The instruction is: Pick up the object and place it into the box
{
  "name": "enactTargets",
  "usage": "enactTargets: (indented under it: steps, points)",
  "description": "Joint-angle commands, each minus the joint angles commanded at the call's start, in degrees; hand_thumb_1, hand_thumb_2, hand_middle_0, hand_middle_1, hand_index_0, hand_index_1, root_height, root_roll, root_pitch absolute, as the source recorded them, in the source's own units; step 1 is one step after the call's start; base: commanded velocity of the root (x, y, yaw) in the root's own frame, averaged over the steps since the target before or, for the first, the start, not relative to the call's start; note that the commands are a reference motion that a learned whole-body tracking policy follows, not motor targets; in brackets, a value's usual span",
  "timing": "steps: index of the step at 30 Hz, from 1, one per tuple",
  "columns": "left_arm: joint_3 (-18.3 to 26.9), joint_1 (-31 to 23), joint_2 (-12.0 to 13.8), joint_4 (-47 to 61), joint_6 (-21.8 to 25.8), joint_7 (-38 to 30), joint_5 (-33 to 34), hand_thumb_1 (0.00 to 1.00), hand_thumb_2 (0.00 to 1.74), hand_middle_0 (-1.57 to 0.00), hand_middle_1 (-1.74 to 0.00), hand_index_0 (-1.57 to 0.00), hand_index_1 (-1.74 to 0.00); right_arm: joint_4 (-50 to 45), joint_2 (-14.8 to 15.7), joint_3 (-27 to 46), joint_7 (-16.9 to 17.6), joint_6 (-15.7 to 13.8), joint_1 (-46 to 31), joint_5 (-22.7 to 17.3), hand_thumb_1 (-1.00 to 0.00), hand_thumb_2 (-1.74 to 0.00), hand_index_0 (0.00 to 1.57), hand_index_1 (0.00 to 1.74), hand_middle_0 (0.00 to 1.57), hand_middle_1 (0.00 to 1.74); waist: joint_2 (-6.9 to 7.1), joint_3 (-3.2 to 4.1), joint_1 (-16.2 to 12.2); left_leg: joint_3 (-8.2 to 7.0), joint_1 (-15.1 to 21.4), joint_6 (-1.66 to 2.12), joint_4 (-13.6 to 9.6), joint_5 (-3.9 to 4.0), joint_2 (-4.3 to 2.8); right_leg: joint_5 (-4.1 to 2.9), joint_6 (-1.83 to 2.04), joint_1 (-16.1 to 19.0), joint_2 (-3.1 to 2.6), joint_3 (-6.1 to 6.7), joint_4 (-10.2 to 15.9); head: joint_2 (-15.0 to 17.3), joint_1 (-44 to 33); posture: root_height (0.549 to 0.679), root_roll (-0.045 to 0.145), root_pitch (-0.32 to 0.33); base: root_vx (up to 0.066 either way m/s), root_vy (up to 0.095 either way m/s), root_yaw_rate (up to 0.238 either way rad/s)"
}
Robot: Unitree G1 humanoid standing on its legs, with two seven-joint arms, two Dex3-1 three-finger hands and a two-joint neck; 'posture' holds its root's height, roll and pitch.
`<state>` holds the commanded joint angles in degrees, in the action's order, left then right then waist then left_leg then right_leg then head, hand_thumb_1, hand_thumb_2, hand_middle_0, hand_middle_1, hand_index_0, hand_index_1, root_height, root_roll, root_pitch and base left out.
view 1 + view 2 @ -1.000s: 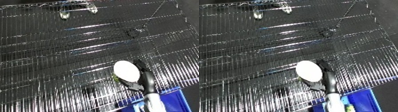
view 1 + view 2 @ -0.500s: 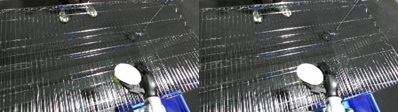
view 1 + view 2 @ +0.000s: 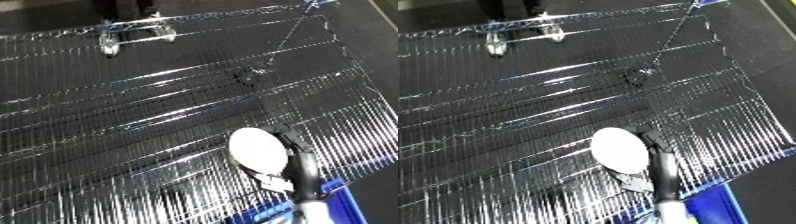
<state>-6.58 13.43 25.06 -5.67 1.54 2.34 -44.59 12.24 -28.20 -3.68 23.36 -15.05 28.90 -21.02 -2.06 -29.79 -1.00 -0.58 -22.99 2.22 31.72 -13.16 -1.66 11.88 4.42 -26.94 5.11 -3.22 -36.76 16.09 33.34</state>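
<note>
Upright over the wire shelf (image 3: 133, 125), the right hand (image 3: 293, 162) grips a white oval object (image 3: 258, 151); blue bin (image 3: 342, 192) below.

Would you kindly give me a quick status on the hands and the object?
Right hand shut on white oval object, held above wire-mesh surface. Left hand not in view. Blue bin at lower right corner; nothing seen blocking.

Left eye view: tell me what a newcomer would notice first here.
The white oval object stands out first, low and right of centre, bright against the shiny wire mesh surface that fills most of the view. The robot's right hand reaches up from the lower edge, its dark fingers curled round the object's right side. A corner of the blue bin shows at the bottom right.
</note>
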Motion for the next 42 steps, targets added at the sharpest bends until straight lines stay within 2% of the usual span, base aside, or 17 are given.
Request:
enactTargets:
  steps: [4,12,14,17,20,26,33,37,42]
  points:
    - [0.73,-0.93,-0.35,-0.11,0.07,1.06,0.28,1.00,1.74,-1.57,-1.74,-1.57,-1.74,-2.70,-0.07,2.53,0.49,-1.11,-3.36,-0.55,-0.95,-1.65,1.49,1.65,1.49,1.65,0.24,0.00,-1.35,-0.95,3.01,0.18,-0.73,-0.43,-0.35,-0.38,0.15,3.03,0.27,0.57,2.03,0.21,2.00,0.656,0.042,0.058,-0.022,0.041,-0.209]
    - [0.77,-2.41,-1.12,-0.53,0.42,2.91,0.23,1.00,1.74,-1.57,-1.74,-1.57,-1.74,-6.13,-1.18,7.05,2.00,-2.94,-9.62,-1.82,-0.95,-1.65,1.49,1.65,1.49,1.65,-0.40,0.11,-4.69,-3.45,9.11,0.67,-2.29,-1.20,-0.98,-1.16,0.41,8.28,1.42,2.26,5.59,1.14,8.08,0.663,0.056,0.009,-0.006,0.074,-0.219]
    - [0.66,-2.85,-1.54,-0.74,0.49,3.36,0.05,1.00,1.74,-1.57,-1.74,-1.57,-1.74,-6.53,-1.60,8.29,1.87,-3.38,-11.38,-2.34,-0.95,-1.65,1.49,1.65,1.49,1.65,-0.94,0.45,-5.82,-4.20,10.60,0.79,-2.86,-1.31,-1.12,-1.20,0.45,9.26,1.70,2.82,6.29,1.64,9.86,0.664,0.059,0.001,0.026,0.126,-0.225]
    - [0.19,-3.52,-2.35,-1.04,0.75,3.77,-0.22,1.00,1.74,-1.57,-1.74,-1.57,-1.74,-7.02,-2.22,10.14,1.72,-3.94,-14.26,-2.84,-0.95,-1.65,1.49,1.65,1.49,1.65,-1.97,1.26,-7.75,-5.46,12.74,0.94,-3.66,-1.59,-1.29,-1.32,0.54,10.50,2.15,3.75,7.49,4.13,12.31,0.665,0.064,-0.009,0.029,0.142,-0.235]
    - [-0.42,-4.28,-3.09,-1.52,1.17,4.23,-0.45,1.00,1.74,-1.57,-1.74,-1.57,-1.74,-7.24,-2.51,11.83,1.45,-4.70,-17.40,-3.35,-0.95,-1.65,1.49,1.65,1.49,1.65,-2.98,2.02,-9.58,-6.63,14.81,0.96,-4.38,-1.95,-1.44,-1.64,0.82,11.65,2.47,4.70,8.66,5.15,14.84,0.666,0.068,-0.020,0.052,0.122,-0.227]
    - [-0.90,-5.63,-4.58,-2.83,2.22,5.08,-0.42,1.00,1.74,-1.57,-1.74,-1.57,-1.74,-5.98,-2.26,14.92,-0.18,-6.01,-22.88,-4.91,-0.95,-1.65,1.49,1.65,1.49,1.65,-4.49,3.27,-12.93,-9.10,18.17,0.74,-5.67,-2.80,-1.68,-1.89,1.48,13.23,2.63,6.32,10.35,7.20,17.02,0.668,0.071,-0.033,0.063,0.095,-0.220]
    - [-1.21,-5.99,-5.75,-4.33,2.42,6.05,-0.13,1.00,1.74,-1.57,-1.74,-1.57,-1.74,-1.51,-1.32,17.68,-1.29,-8.46,-26.99,-9.82,-0.95,-1.65,1.49,1.65,1.49,1.65,-5.71,4.26,-15.58,-10.73,20.24,0.51,-6.52,-3.53,-1.67,-2.22,2.07,14.10,2.70,7.46,12.05,7.44,19.42,0.669,0.075,-0.033,0.037,0.047,-0.131]
    - [-1.64,-5.88,-5.98,-5.00,2.95,6.21,-0.44,1.00,1.74,-1.57,-1.74,-1.57,-1.74,1.45,-1.43,18.83,-3.35,-9.72,-28.07,-12.94,-0.75,-1.30,1.18,1.30,1.18,1.30,-6.18,4.35,-16.67,-11.23,20.81,0.41,-6.58,-3.88,-1.68,-2.43,2.28,14.05,2.57,7.92,12.46,7.58,20.43,0.669,0.076,-0.033,0.021,0.035,-0.089]
    - [-2.28,-5.36,-6.24,-5.50,2.89,5.91,-0.77,1.00,1.74,-1.57,-1.74,-1.57,-1.74,4.01,-1.90,18.98,-5.56,-10.65,-28.65,-14.89,-0.50,-0.87,0.79,0.87,0.79,0.87,-6.69,4.49,-17.26,-11.52,21.15,0.42,-6.57,-4.11,-1.62,-2.54,2.45,13.99,2.40,8.31,12.68,8.43,20.97,0.669,0.078,-0.033,0.021,0.024,-0.048]
